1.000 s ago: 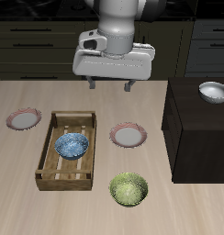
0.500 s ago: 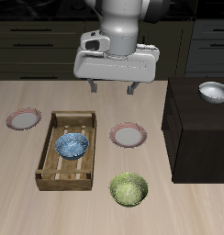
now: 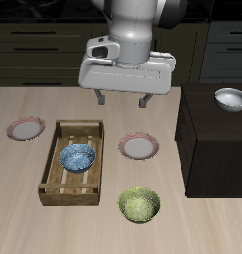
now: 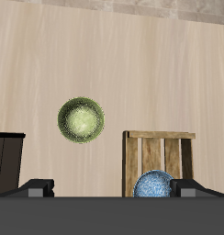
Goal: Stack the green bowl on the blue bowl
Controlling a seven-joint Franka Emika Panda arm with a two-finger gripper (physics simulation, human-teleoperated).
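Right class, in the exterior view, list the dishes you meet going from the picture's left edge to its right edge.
Pink-rimmed white plate → blue speckled bowl in the wooden tray → second pink-rimmed white plate and, level with it nearer the front, green speckled bowl → small white bowl on the dark cabinet.

Counted on table: 1 green bowl (image 3: pixel 139 204) near front edge; 1 blue bowl (image 3: pixel 77 157) inside 1 wooden crate (image 3: pixel 52 164); 2 pink-rimmed plates, one (image 3: pixel 139 147) beside crate, other (image 3: pixel 25 128) far side of crate; 1 white bowl (image 3: pixel 231 98) atop 1 dark cabinet (image 3: pixel 214 144).
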